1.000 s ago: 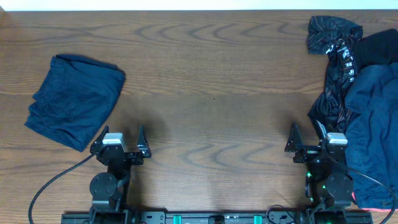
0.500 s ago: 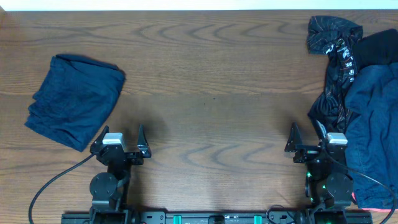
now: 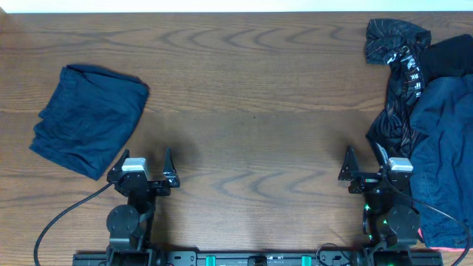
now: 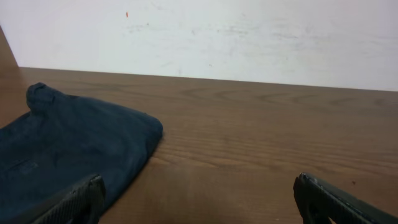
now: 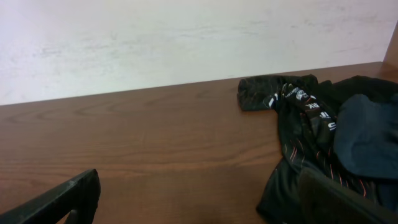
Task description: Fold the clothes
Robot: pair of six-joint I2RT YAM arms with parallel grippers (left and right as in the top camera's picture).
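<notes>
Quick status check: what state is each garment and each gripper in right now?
navy garment: folded, on the left side.
black printed garment: crumpled, unfolded, heaped on the right side.
dark blue garment: unfolded, lying over the black one.
left gripper: open, empty.
right gripper: open, empty.

Nothing has moved between the earlier overhead views and this one. The folded navy garment [image 3: 89, 118] has the same outline and the same creases. The left gripper [image 3: 143, 161], just beside that garment's near corner, has not shifted, and its jaws stand as wide as before. Well across the table [image 3: 251, 89] from the folded navy garment, the right gripper [image 3: 363, 154] is likewise unmoved and equally spread. In the heap beside it, the black printed garment [image 3: 399, 59], the dark blue garment [image 3: 443, 140] and the coral-red garment [image 3: 443, 246] show no edge or fold altered.
</notes>
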